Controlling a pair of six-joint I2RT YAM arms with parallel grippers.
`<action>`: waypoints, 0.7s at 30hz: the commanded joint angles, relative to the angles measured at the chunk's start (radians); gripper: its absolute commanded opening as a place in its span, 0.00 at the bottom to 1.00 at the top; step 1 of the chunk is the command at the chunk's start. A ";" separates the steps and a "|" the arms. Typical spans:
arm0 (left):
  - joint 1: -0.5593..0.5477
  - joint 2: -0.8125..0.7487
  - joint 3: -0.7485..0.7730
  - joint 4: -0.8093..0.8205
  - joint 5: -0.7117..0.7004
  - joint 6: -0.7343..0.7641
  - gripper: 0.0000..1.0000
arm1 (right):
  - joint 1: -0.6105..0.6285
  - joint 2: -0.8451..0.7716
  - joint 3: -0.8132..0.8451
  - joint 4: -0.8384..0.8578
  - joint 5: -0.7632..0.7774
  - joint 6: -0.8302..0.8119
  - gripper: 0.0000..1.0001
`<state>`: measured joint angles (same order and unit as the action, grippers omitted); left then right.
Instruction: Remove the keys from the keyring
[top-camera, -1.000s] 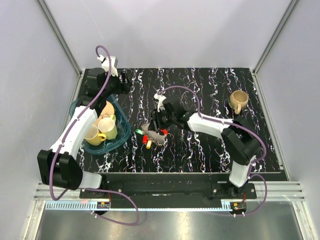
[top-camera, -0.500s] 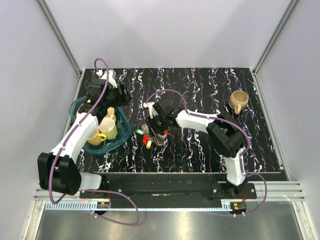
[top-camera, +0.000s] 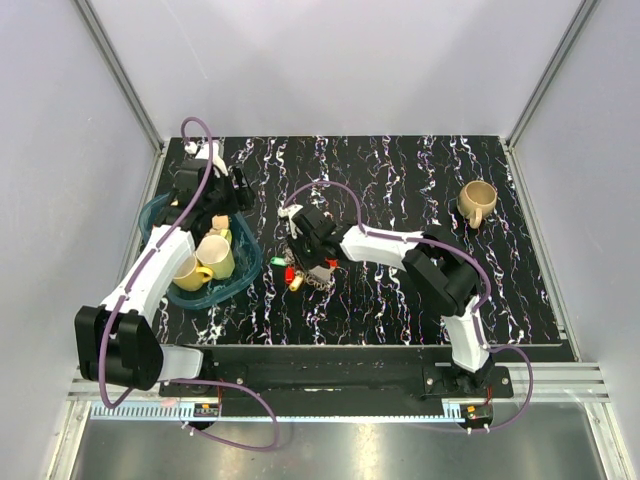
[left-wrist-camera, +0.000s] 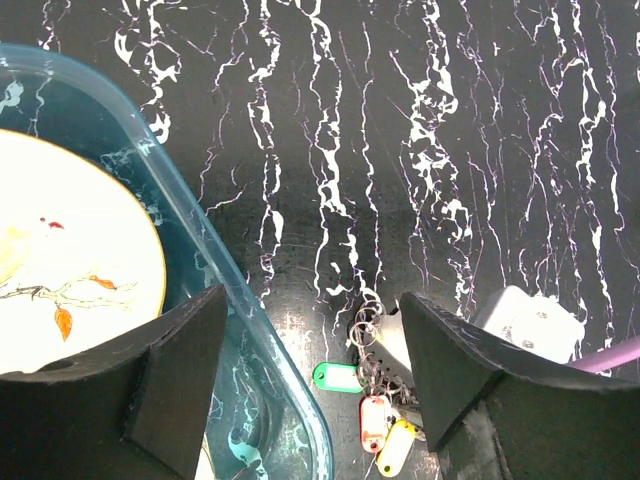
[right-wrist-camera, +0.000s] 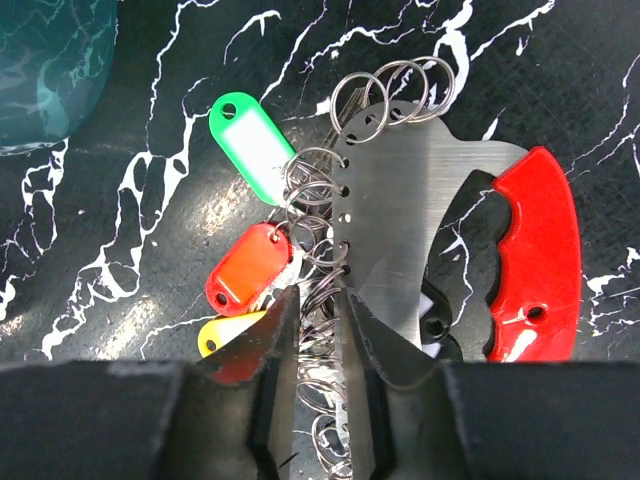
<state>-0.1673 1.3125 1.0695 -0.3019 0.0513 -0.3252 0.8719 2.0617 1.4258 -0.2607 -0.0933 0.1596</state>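
Observation:
The keyring (right-wrist-camera: 410, 200) is a grey metal plate with a red piece (right-wrist-camera: 535, 250), and it lies flat on the black marbled table. Split rings (right-wrist-camera: 320, 260) along its holed edge carry the keys, tagged green (right-wrist-camera: 250, 145), orange-red (right-wrist-camera: 248, 270) and yellow (right-wrist-camera: 228, 335). My right gripper (right-wrist-camera: 322, 320) is low over them, its fingers closed narrow onto the stack of rings. From above the bunch (top-camera: 293, 275) shows just under that gripper (top-camera: 312, 255). My left gripper (left-wrist-camera: 315, 350) hangs open over the basin's edge, well above the green tag (left-wrist-camera: 337, 376) and holding nothing.
A teal basin (top-camera: 160, 215) at the left holds yellow mugs (top-camera: 215, 258) and a white plate (left-wrist-camera: 80, 250); its rim (left-wrist-camera: 210, 260) runs close to the keys. A tan mug (top-camera: 477, 200) stands at the back right.
My right gripper has dropped onto the rings and narrowed its jaws. The left arm has shifted slightly, its jaws unchanged.

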 joint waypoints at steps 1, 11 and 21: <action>0.023 -0.032 0.017 0.004 -0.024 -0.034 0.73 | 0.015 -0.031 -0.028 0.075 0.035 0.009 0.25; 0.077 -0.053 -0.020 -0.037 0.015 -0.069 0.72 | 0.064 -0.012 0.022 0.018 0.225 0.055 0.32; 0.084 -0.053 -0.023 -0.054 0.096 -0.045 0.72 | 0.067 -0.113 -0.066 0.079 0.302 -0.155 0.00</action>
<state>-0.0902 1.2736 1.0412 -0.3664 0.0658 -0.3744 0.9360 2.0560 1.4158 -0.2344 0.1406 0.1352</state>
